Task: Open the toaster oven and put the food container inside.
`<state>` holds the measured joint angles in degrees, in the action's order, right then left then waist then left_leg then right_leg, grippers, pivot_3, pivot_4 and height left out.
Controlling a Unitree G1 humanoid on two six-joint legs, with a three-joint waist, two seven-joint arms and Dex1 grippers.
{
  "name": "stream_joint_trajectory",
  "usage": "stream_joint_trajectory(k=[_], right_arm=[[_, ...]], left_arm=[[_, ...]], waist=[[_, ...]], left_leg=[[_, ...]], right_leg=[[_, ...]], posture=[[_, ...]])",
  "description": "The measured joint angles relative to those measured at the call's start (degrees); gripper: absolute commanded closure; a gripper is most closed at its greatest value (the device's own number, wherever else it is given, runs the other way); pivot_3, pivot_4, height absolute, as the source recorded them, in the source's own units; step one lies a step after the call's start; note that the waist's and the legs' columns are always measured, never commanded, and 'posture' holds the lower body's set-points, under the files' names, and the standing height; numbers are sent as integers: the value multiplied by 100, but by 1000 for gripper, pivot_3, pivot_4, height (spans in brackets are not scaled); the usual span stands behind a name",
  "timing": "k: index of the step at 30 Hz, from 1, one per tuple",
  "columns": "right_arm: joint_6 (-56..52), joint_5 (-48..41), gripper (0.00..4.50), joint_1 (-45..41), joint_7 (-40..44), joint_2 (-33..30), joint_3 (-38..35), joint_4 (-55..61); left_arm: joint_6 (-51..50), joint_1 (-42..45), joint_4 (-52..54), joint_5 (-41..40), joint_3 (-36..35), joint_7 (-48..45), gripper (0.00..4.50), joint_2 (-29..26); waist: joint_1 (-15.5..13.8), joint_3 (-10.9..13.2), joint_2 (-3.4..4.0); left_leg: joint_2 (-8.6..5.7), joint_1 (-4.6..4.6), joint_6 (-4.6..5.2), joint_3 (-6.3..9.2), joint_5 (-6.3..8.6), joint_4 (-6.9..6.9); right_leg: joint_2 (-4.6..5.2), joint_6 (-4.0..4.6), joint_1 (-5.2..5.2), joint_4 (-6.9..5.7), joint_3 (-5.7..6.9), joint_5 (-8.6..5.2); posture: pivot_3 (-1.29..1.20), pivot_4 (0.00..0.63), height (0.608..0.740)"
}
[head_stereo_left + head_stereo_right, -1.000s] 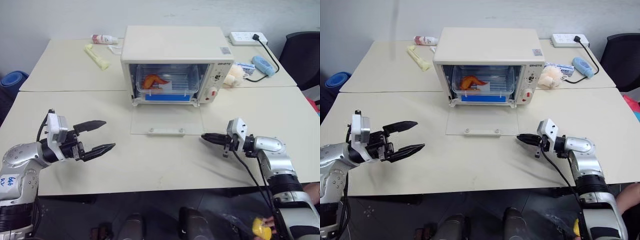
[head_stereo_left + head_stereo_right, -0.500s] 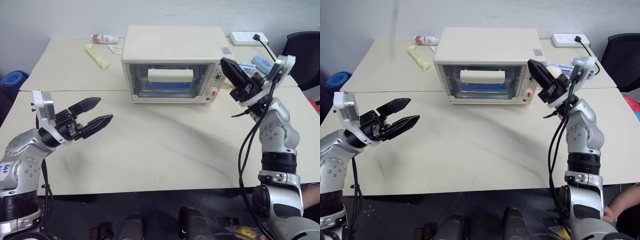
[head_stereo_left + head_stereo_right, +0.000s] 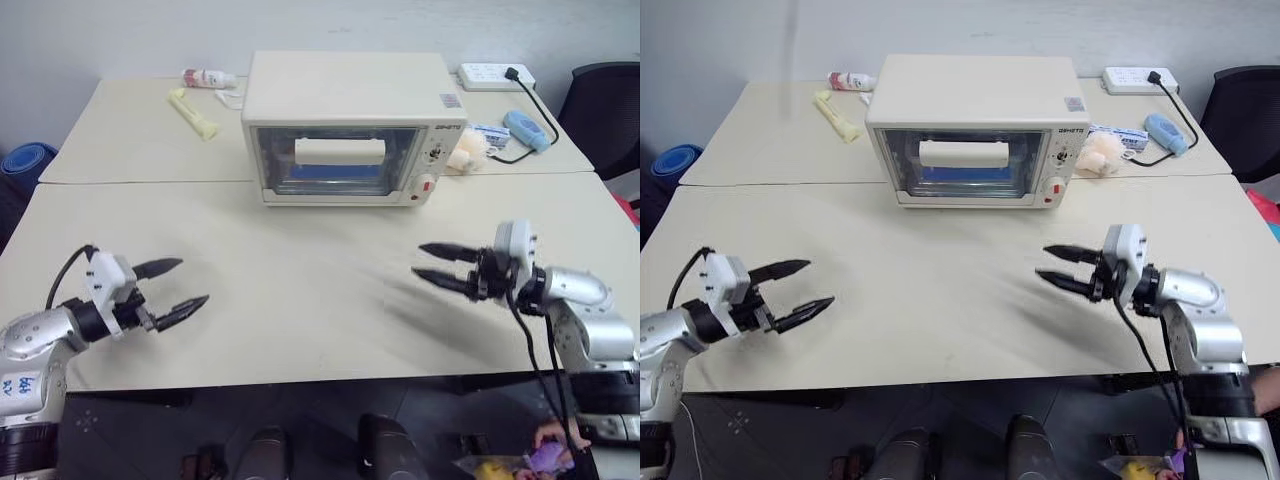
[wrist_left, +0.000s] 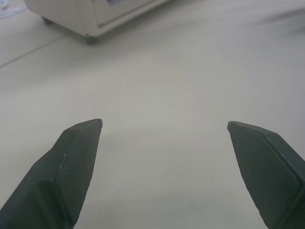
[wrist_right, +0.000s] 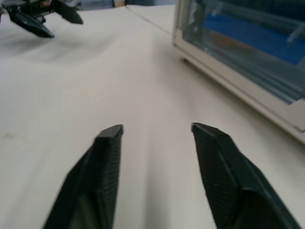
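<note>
— Nearest the table's (image 3: pixel 300 330) front edge, what do you see?

— Two claws, one at each side, both over bare tabletop. The left claw (image 3: pixel 172 291) hovers near the front left corner, its black fingers spread wide with nothing between them. The right claw (image 3: pixel 437 264) hangs at the front right, fingers parted and likewise empty; it points inward, toward the table's middle.

— Does either touch the oven?

— No. The toaster oven (image 3: pixel 350 125) stands well beyond both, at the middle of the far part of the table, with a wide stretch of bare surface between it and each claw. Its glass door is shut, the white bar handle (image 3: pixel 339 151) lying across the upper part of the glass.

— And the food container?

— Inside the oven, behind the closed glass. Its blue strip (image 3: pixel 335 174) shows through the door, and the right wrist view catches that same blue (image 5: pixel 259 40) behind the pane. So it lies well apart from both claws, ahead of them and between their lines.

— Anything farther back?

— Left of the oven, a pale yellow tube (image 3: pixel 194 112) and a small white bottle with a red band (image 3: pixel 208 77). Right of it, a white power strip (image 3: pixel 496 76) with a black cable, a light blue gadget (image 3: pixel 526 131) and a cream lump (image 3: pixel 462 155) just beside the oven's side. A black chair (image 3: pixel 603 110) stands past the right edge.
</note>
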<state>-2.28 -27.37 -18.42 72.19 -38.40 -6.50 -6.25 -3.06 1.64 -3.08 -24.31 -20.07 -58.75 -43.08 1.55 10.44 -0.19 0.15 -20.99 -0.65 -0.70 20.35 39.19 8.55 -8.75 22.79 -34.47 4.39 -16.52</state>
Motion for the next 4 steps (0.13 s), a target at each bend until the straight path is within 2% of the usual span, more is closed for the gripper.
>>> stream_joint_trajectory(k=[4], right_arm=[[758,147,41,515,484,-54,-2,-8]], left_arm=[[112,-245,166,-17,-4,-73,0,24]], waist=[[-46,0,0]], left_leg=[[0,-3,2,6,2,0]], right_leg=[[2,0,-1,3,2,0]], posture=[[0,150,740]])
